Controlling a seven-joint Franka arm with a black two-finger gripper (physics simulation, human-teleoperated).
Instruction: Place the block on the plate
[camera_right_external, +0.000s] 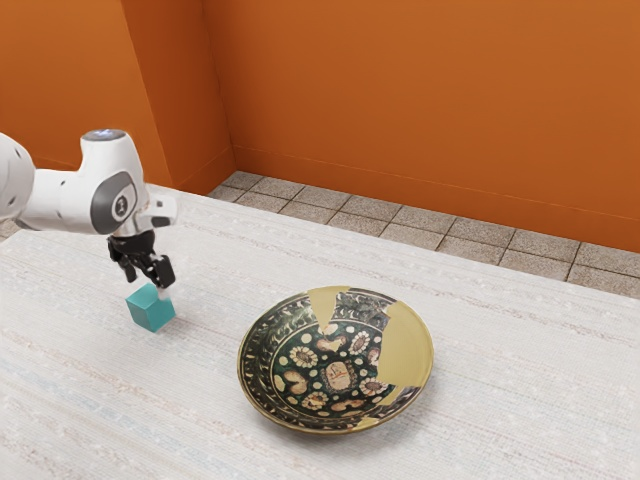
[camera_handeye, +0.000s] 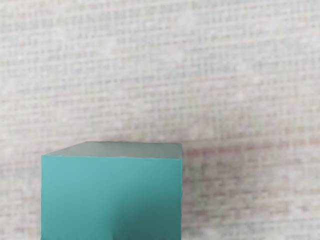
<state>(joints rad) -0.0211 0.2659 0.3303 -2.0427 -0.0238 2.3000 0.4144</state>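
My gripper is at the exterior view's left, pointing down just above the teal block, its two black fingers apart with nothing held between them. The block rests on the table. In the wrist view the block lies close beneath my hand, its flat top facing the camera and one side face visible. A round patterned plate, dark with floral designs and plain yellowish patches, sits on the table toward the exterior view's right from the block.
The whitish, streaked table extends around the block and plate. Beyond its far edge are a tiled floor and orange walls.
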